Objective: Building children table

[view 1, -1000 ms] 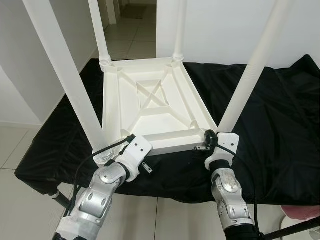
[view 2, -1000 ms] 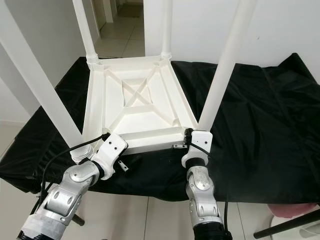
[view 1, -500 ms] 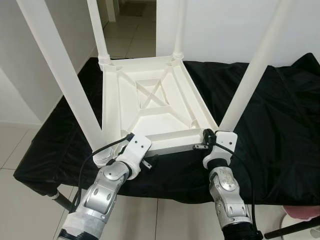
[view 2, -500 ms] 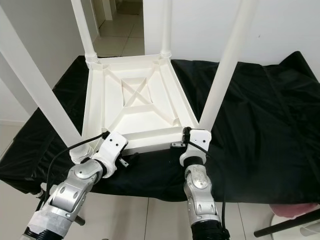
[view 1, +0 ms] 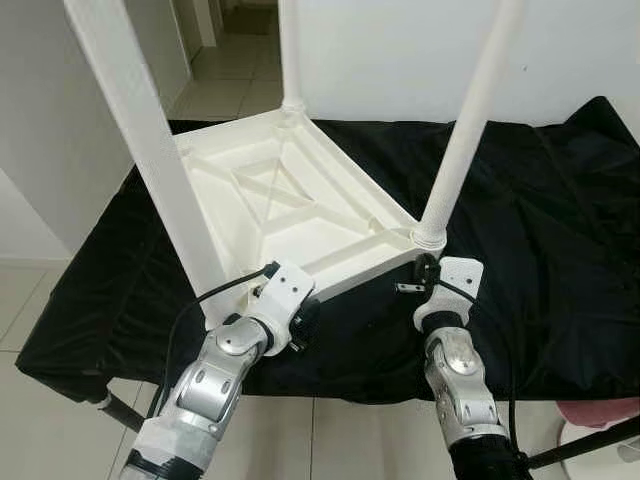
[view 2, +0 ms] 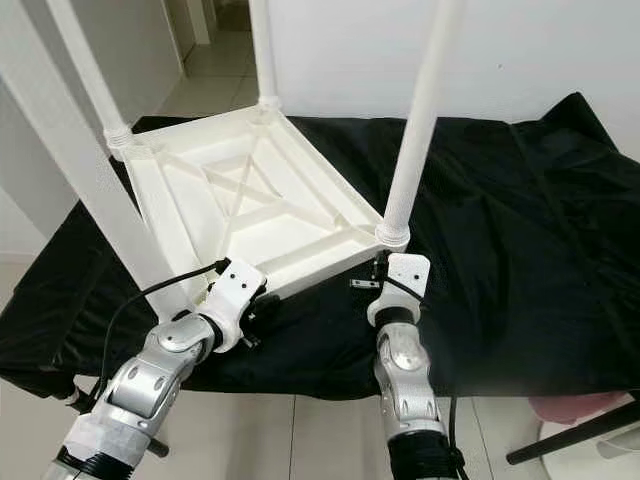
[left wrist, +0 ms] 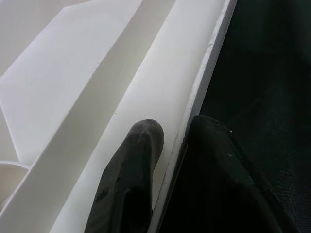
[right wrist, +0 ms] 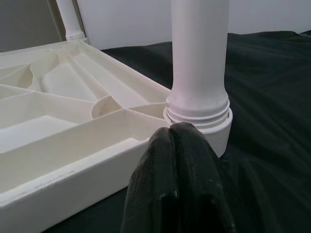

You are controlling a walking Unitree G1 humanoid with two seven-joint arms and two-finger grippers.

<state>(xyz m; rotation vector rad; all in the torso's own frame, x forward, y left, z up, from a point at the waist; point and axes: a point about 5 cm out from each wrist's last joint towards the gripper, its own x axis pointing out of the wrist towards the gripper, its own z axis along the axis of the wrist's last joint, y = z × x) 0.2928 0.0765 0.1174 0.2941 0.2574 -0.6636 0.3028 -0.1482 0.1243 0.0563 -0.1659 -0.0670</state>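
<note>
— Children's table [view 1: 290,205], upside down on the black cloth [view 1: 560,230] over the workbench, legs pointing up. It sat square to the robot a second ago; now it's turned, with the near right corner swung away.

— All four legs in?

— Four show in the right eye view, each seated in a corner socket. The near right leg [view 2: 415,120] has its threaded collar down on its socket in the right wrist view, though I can't judge from here how tight it is.

— What are the grippers doing?

— The left gripper [left wrist: 170,160] is pinching the near rim of the tabletop, one finger on the inner face and one outside against the cloth. The right gripper [right wrist: 181,145] has its fingers pressed together with nothing between them, tip just beside the base of that near right leg.

— So the turn came from the robot?

— Likely: the left pinch stayed on the rim while the top rotated, and the right tip sits where it could have nudged the corner. The head camera shifted a little too.

— Meaning for the build?

— Assembly looks nearly complete. My judgement is that checking the leg joints and flipping the table upright remain.
</note>
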